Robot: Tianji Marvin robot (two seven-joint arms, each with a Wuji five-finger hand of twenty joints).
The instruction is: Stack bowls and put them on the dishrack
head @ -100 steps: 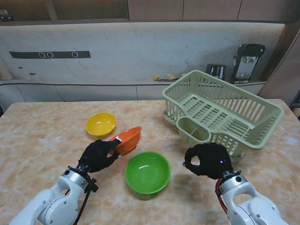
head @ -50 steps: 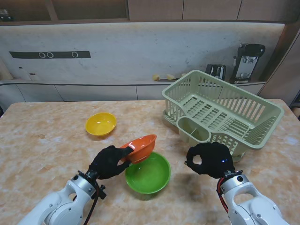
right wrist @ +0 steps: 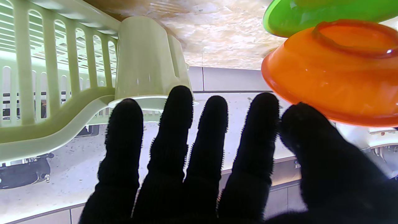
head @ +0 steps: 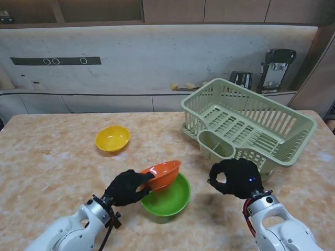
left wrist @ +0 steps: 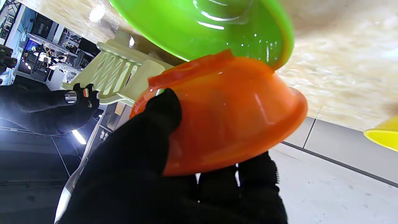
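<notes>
Left hand (head: 127, 186): fingers (left wrist: 161, 109) closed on the near rim of the orange bowl (head: 162, 174), thumb on the outer wall, the other fingers wrapping the opposite side of the rim. The bowl is clear of the worktop (head: 47, 162), tilted, with its near edge higher. It sits directly beyond the fingertips, over the far-left part of the green bowl (head: 168, 197). In the left wrist view the two bowls appear close at one edge; whether they touch cannot be told.

Right hand (head: 235, 178): holds nothing. In its wrist view the fingers (right wrist: 177, 124) are extended and side by side, while the stand view shows them loosely curled. It hovers off the worktop, with the dishrack (head: 251, 123) and its cutlery cup just beyond the fingertips and the green bowl to its left.

The yellow bowl (head: 112, 138) stands alone, well beyond the left fingers and apart from the other two.

Step in hand, as judged: nesting the orange bowl into the green one. To do it well, carry the bowl further from the fingers until its base is centred over the green well, level it, then lower it before loosening the grip. Releasing while tilted or off-centre risks the bowl catching on the green rim and tipping it. Withdraw the fingers along the rim, not across.
</notes>
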